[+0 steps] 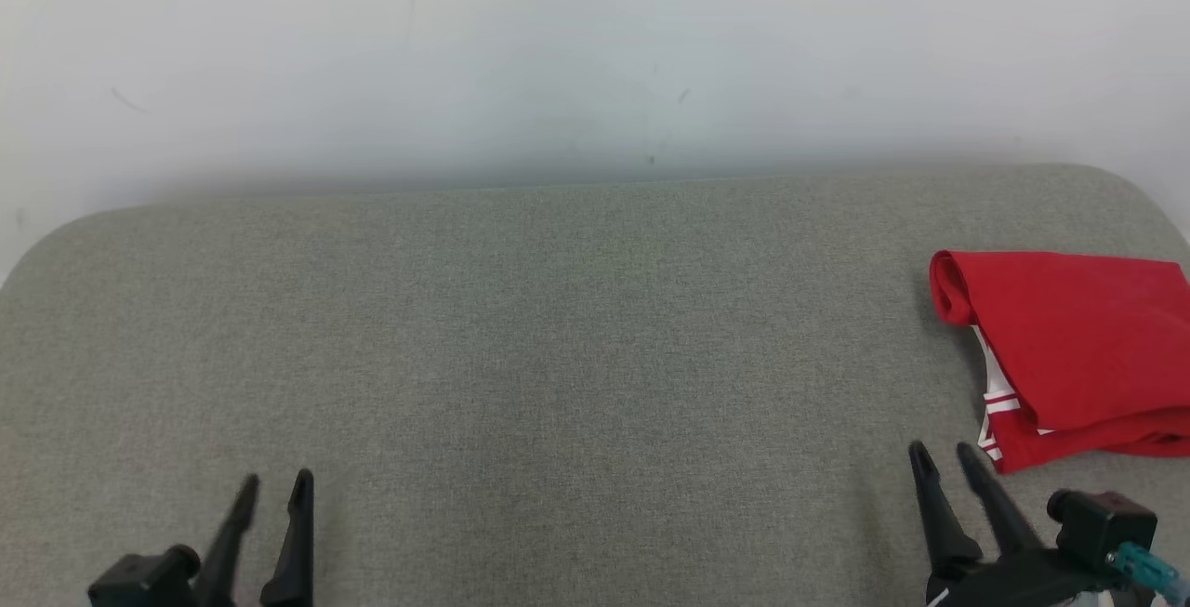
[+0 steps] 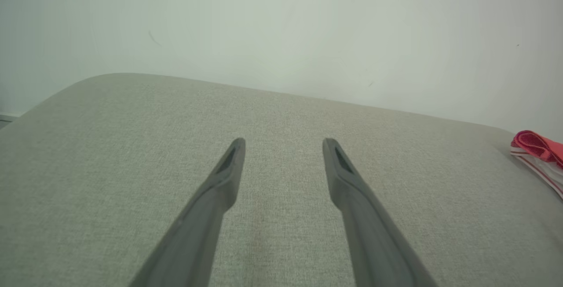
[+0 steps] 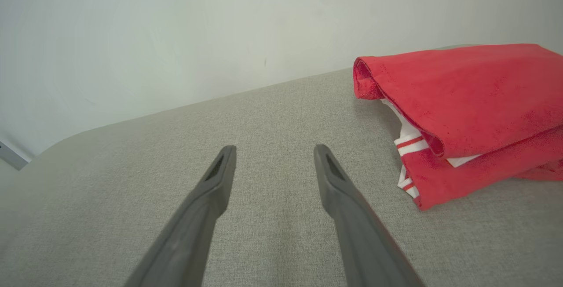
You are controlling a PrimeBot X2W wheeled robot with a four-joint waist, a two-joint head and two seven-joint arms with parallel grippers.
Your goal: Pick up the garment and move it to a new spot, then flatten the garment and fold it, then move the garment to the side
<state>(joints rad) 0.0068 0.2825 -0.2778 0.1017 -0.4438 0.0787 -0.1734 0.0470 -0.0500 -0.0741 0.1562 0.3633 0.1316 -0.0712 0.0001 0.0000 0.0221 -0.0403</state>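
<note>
**Q:** Where is the garment?

**A:** The red garment (image 1: 1078, 347) lies folded in layers at the right end of the grey fabric-covered surface (image 1: 558, 328), close to that surface's rounded far corner. Its right part runs past the edge of the head view. A rolled fold forms its far left corner. White trim with red stripes shows between the layers along its left edge.

**Q:** And the right gripper?

**A:** The right gripper (image 1: 943, 451) sits at the lower right, over the surface. Its two dark fingers (image 3: 354, 216) are spread apart, with bare grey fabric showing between them, and the tips point toward the pale wall (image 1: 558, 49). The garment's near left corner is just to the right of the right-hand finger and apart from it; the right wrist view shows a strip of grey fabric between the two. A teal fitting (image 1: 1139, 568) sits on the dark block beside this gripper's base.

**Q:** The left gripper?

**A:** The left gripper (image 1: 277, 480) sits at the lower left, well apart from the garment. Its jaws are likewise wide, with grey fabric between them. In the left wrist view the garment appears as a thin red and white edge at the far right.

**Q:** Does either gripper touch the surface?

**A:** No, both are held above it.
</note>
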